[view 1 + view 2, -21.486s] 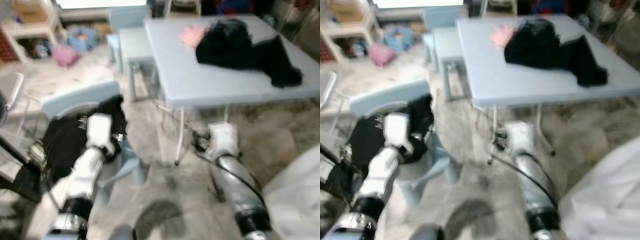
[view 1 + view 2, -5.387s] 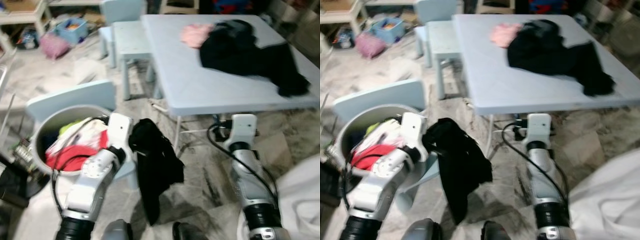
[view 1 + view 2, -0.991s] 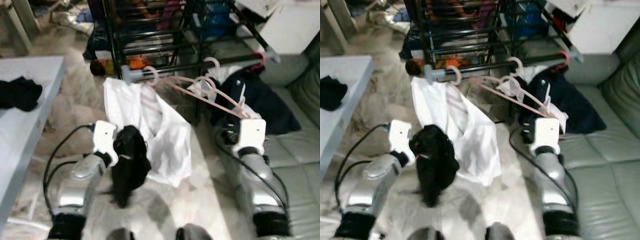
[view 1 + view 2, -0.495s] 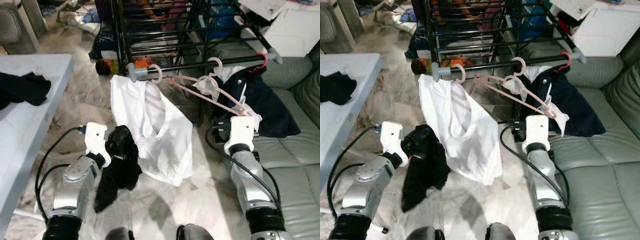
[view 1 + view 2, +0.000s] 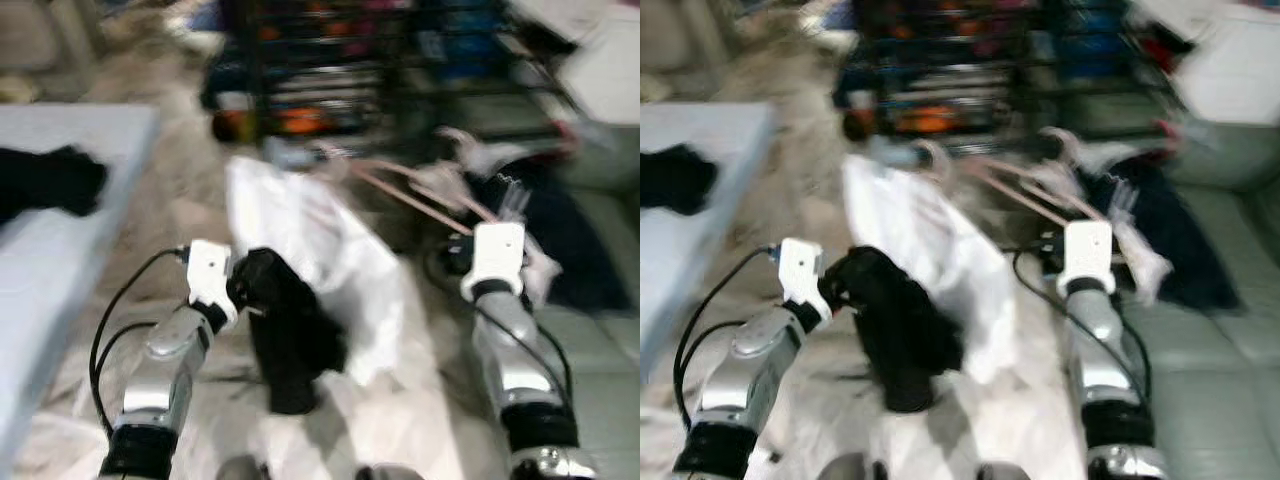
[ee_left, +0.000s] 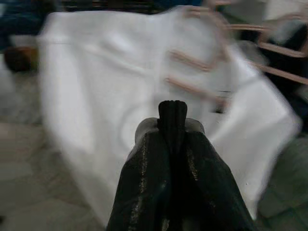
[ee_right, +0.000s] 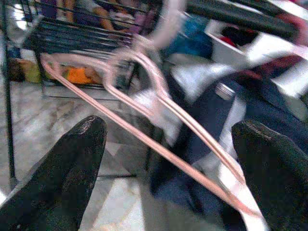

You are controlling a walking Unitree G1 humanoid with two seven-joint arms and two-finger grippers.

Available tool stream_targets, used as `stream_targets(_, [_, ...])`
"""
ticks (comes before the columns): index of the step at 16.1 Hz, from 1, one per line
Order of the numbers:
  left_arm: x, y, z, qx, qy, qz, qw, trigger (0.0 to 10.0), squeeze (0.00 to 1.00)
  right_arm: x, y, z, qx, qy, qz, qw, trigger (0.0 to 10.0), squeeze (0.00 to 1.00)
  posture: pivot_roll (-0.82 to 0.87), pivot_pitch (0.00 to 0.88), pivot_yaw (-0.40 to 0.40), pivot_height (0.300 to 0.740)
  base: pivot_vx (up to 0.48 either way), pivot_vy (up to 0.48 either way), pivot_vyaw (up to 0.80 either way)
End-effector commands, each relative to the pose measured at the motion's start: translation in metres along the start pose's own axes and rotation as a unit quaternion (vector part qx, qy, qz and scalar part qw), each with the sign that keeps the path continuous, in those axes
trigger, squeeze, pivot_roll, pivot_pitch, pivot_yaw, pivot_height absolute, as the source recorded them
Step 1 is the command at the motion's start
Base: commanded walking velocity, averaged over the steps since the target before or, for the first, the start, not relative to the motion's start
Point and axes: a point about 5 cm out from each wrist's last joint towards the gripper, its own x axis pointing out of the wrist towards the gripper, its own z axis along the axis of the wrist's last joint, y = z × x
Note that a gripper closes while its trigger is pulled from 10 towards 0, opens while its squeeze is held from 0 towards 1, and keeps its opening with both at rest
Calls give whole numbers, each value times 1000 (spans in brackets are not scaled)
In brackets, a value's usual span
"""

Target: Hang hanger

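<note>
Claw work first: my left claw (image 5: 832,285) is clamped on the black garment (image 5: 895,340), which dangles just before the white shirt (image 5: 930,255) on the drying rack (image 5: 330,60). My right claw (image 7: 168,159) is spread wide, facing the pink hanger (image 7: 159,120) on the rail. I'd steady the blurred view, then close on the hanger's bar.

White garment (image 5: 330,250) hangs off rack (image 5: 350,60); grey table (image 5: 50,260) with black cloth (image 5: 50,180); couch (image 5: 1220,330) beside it.
</note>
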Motion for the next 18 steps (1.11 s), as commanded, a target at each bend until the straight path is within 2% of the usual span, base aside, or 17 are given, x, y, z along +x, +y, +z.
stream_targets(1, [-2,8,5,8,-4,8,1000,10000,0,1,8,3,1,-9,8,1000,10000,0,-30,83,-6,740,352,322,0])
stream_targets(3, [-1,7,5,18,-4,9,1000,10000,0,2,7,3,3,-10,7,1000,10000,0,-30,84,-9,740,306,161,0])
stream_targets(10, [0,3,4,20,-5,-1,1000,10000,0,0,3,3,-15,-21,-6,1000,10000,0,-33,83,-9,740,0,0,0])
stream_targets(11, [1,3,4,21,-5,-1,1000,10000,0,-2,0,3,-29,-25,-13,999,10000,0,-33,83,-9,740,0,0,0])
stream_targets(13, [1,2,4,21,-4,-4,1000,10000,0,-1,-9,-2,-35,-6,-37,999,10000,0,-35,83,-7,740,0,0,-800])
stream_targets(16, [1,2,4,20,-4,-6,1000,10000,0,0,-20,-1,-48,-12,-44,998,10000,0,-38,83,-6,740,0,0,-733])
stream_targets(18, [2,2,5,21,-4,-7,1000,10000,0,3,-29,-2,-63,-5,-42,997,10000,0,-38,87,-6,740,0,0,0])
